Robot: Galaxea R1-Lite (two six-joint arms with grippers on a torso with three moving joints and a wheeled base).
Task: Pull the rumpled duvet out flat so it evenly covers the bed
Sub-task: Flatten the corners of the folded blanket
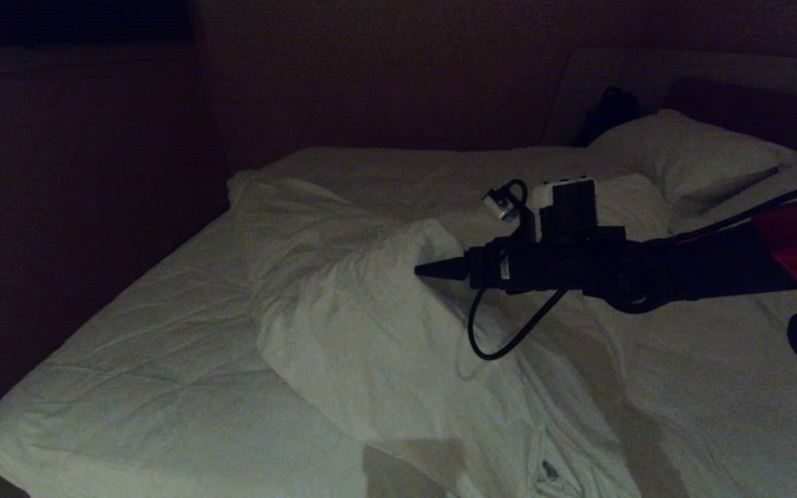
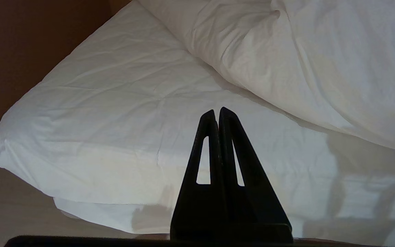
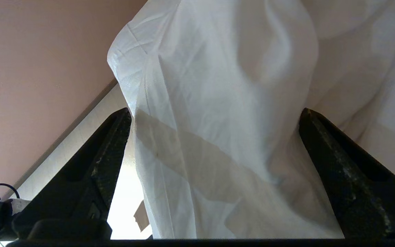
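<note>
The duvet (image 1: pixel 371 332) lies bunched in a thick diagonal ridge across the middle of the bed, with its corner (image 1: pixel 246 183) toward the far left. Bare quilted mattress (image 1: pixel 149 346) shows on the bed's left side. My right gripper (image 1: pixel 429 270) reaches in from the right, level with the top of the ridge. In the right wrist view it (image 3: pixel 215 110) stands wide open, a raised fold of duvet (image 3: pixel 218 103) between its fingers (image 3: pixel 115 144), not pinched. My left gripper (image 2: pixel 218 109) is shut and empty, hanging off the bed's near corner above mattress (image 2: pixel 115 103), the duvet (image 2: pixel 303 61) beyond it.
White pillows (image 1: pixel 689 159) lie at the far right against the dark headboard (image 1: pixel 737 104), with a dark object (image 1: pixel 609 111) beside them. A wall (image 1: pixel 80 173) runs along the bed's left side. A cable loop (image 1: pixel 502 339) hangs under my right arm. Pale floor (image 2: pixel 12 212) borders the near corner.
</note>
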